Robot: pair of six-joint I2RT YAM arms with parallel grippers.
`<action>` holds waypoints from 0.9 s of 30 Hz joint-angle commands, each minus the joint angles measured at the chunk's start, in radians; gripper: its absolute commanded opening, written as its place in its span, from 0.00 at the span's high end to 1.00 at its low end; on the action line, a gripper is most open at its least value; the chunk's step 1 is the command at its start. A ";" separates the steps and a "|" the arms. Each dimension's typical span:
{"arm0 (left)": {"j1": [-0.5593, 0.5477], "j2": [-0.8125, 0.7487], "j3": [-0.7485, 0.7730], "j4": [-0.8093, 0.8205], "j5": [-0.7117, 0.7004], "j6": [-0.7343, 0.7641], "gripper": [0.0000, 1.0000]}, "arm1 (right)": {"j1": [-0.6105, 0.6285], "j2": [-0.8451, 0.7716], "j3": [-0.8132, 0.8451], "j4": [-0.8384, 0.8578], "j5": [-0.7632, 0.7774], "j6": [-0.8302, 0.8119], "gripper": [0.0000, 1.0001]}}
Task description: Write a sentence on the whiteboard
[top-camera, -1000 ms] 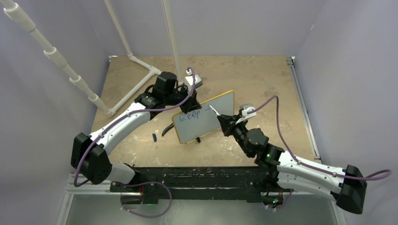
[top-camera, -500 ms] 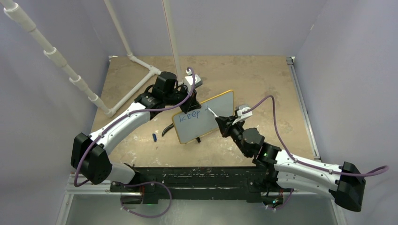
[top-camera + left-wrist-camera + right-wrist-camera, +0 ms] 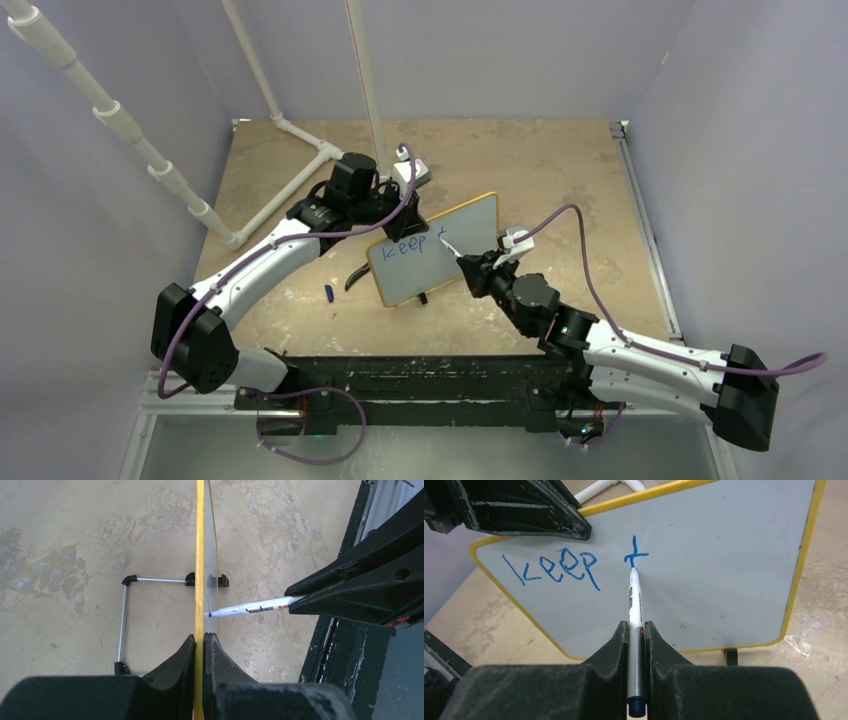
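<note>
The whiteboard (image 3: pixel 425 262), white with a yellow frame, stands tilted on the table; it also shows in the right wrist view (image 3: pixel 704 570) and edge-on in the left wrist view (image 3: pixel 200 555). The sentence (image 3: pixel 569 566) reads "keep t" in blue. My left gripper (image 3: pixel 201 642) is shut on the board's top edge, at the board's upper left in the top view (image 3: pixel 412 222). My right gripper (image 3: pixel 636 630) is shut on a white marker (image 3: pixel 634 597) whose tip touches the foot of the "t". The marker also shows in the left wrist view (image 3: pixel 250 608) and the top view (image 3: pixel 449 245).
A blue marker cap (image 3: pixel 329 293) lies on the table left of the board. The board's silver wire stand (image 3: pixel 125 625) reaches out behind it. White pipes (image 3: pixel 290 190) run along the back left. A black rail (image 3: pixel 420 375) lines the near edge.
The right gripper has moved left and down along the board with the marker. The single dash after "keep" has become a crossed "t". The left arm has not moved.
</note>
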 commanded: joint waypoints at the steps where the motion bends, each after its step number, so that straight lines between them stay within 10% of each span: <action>1: -0.003 -0.005 -0.008 0.009 0.044 0.021 1.00 | -0.003 0.010 -0.002 -0.028 -0.004 0.032 1.00; 27: -0.003 -0.002 -0.008 0.012 0.047 0.018 1.00 | -0.004 -0.109 0.014 0.028 0.071 -0.027 1.00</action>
